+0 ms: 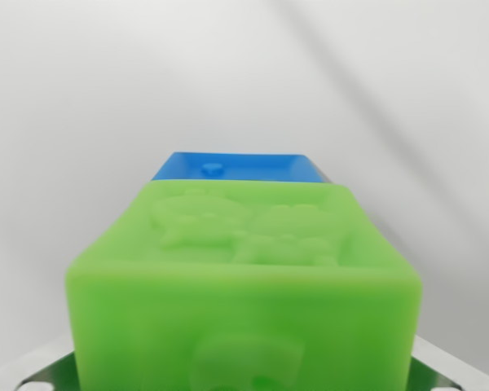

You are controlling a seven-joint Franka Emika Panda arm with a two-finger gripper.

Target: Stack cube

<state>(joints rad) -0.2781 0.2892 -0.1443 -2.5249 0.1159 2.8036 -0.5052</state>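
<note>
Wrist view: green cube (pixel 244 285) fills the lower centre of frame, embossed relief on its top face and on the face toward the camera. Blue cube (pixel 238 167) sits just behind it, only its top face with a small round stud visible; can't tell whether the two touch. Metal claw fingers (pixel 45 373) show at both bottom corners flanking the green cube, but whether they're pinching it I cannot tell; pale counter (pixel 244 73) behind.

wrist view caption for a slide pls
Green cube fills the lower centre of the frame, with a blue cube just beyond it on a white surface.
</note>
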